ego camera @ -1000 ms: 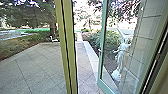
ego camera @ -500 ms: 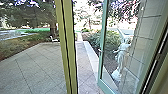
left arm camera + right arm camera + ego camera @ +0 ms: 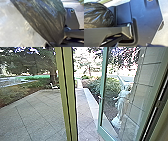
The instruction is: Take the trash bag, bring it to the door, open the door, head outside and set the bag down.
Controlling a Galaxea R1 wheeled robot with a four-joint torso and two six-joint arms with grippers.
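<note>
The black trash bag [image 3: 43, 18] looms large in the left wrist view, its plastic drawn into pleats that narrow toward my left gripper [image 3: 55, 44], which is shut on it. Part of the same dark, shiny bag [image 3: 99, 15] shows in the right wrist view beyond the jointed bar. How my right gripper stands cannot be made out. In the head view the green-framed glass door [image 3: 101, 97] stands open toward the paved yard.
A yellow-green door post [image 3: 67, 97] rises close in front, left of the opening. Outside lie stone paving [image 3: 37, 112] and a pale kerb [image 3: 91, 103]. Through the door glass a white statue [image 3: 121, 105] shows before bushes [image 3: 110, 85]. A tree trunk [image 3: 53, 72] stands farther off.
</note>
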